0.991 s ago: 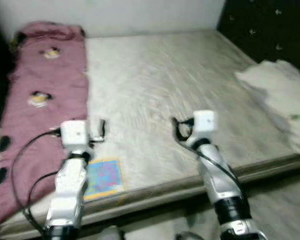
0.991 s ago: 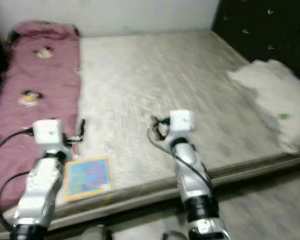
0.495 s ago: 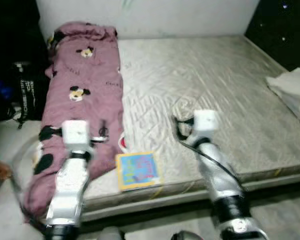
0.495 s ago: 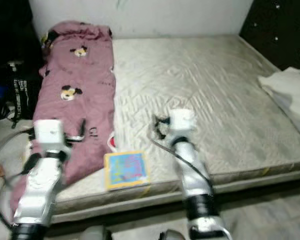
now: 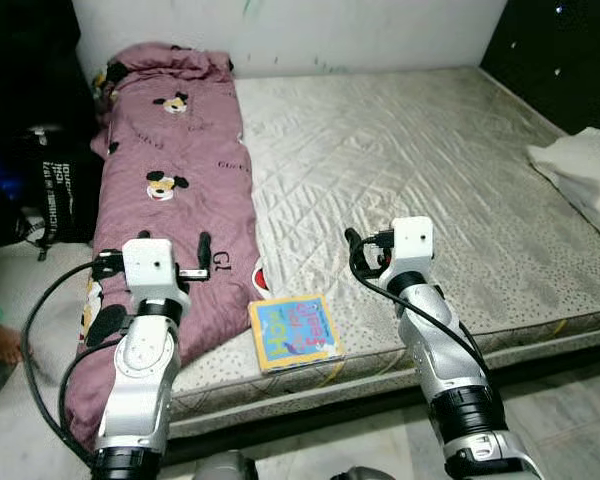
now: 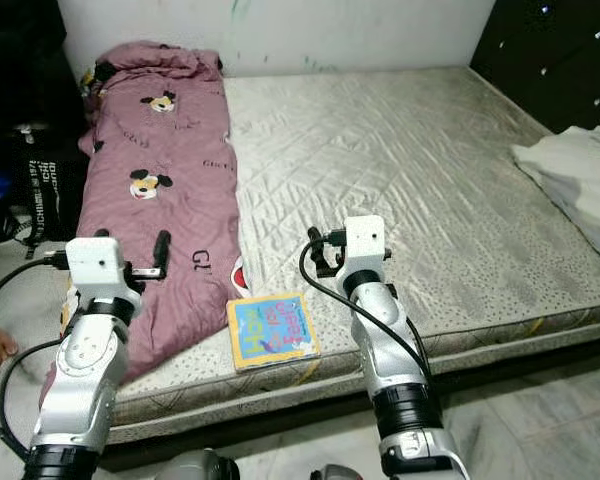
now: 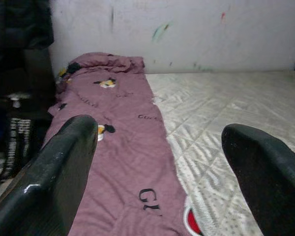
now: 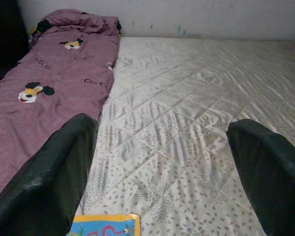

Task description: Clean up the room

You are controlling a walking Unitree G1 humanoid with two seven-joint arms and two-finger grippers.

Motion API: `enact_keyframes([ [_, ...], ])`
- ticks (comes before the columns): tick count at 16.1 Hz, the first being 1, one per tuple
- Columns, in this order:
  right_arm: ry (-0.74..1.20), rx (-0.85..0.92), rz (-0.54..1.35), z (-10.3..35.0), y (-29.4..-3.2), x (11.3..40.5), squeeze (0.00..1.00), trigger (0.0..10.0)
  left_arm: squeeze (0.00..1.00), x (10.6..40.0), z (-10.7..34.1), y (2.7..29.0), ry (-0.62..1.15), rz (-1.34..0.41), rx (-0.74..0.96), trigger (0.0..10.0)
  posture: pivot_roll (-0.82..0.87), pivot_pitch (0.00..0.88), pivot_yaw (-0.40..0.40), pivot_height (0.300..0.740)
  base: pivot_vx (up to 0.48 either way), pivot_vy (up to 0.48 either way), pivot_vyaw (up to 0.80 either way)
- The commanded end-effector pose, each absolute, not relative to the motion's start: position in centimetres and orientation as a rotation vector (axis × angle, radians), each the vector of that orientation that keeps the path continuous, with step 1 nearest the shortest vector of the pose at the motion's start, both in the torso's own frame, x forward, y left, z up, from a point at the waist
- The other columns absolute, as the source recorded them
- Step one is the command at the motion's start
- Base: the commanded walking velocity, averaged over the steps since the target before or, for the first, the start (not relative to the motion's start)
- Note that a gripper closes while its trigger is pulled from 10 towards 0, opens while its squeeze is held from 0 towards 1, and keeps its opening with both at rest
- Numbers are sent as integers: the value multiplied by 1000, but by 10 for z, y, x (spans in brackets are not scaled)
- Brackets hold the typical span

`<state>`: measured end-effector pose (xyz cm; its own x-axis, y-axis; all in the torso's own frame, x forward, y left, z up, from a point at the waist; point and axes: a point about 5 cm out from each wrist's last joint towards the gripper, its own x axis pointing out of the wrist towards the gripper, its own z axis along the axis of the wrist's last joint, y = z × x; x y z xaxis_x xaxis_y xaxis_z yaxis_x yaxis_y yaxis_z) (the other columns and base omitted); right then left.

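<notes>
Since half a second ago my view steadied. Book (image 5: 295,332) lies at the bed's (image 5: 430,180) near edge, between both gaping end effectors, left (image 7: 172,162) and right (image 8: 162,167); next, I'd reach right for it.

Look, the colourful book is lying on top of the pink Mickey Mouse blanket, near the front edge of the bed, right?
Not quite. The colourful book does lie near the front edge of the bed, but it rests on the bare grey mattress, right beside the pink Mickey Mouse blanket, not on top of it. The left eye view shows this clearly.
</notes>
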<state>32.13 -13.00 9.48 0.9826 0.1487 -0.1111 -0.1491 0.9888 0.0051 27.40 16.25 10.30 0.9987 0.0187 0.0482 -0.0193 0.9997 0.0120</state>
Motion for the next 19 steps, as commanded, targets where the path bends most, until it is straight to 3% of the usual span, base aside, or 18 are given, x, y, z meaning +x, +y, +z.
enact_keyframes([
  [1,97,-9,153,99,-130,325,0,10000,0,276,105,161,-75,-9,45,10000,64,0,-7,740,0,0,0],
  [7,91,-15,142,98,-132,322,0,10000,0,282,109,166,-77,58,18,10000,52,0,1,740,0,0,0],
  [10,88,-23,156,99,-129,321,0,10000,0,280,104,164,-63,60,20,10000,54,0,-15,740,0,0,800],
  [12,112,-11,156,93,-131,314,0,10000,0,275,102,161,-56,66,0,10000,51,7,-25,740,0,0,0],
  [19,135,84,123,86,-136,283,0,10000,0,250,95,160,0,50,23,10000,42,151,-8,740,0,0,0],
])
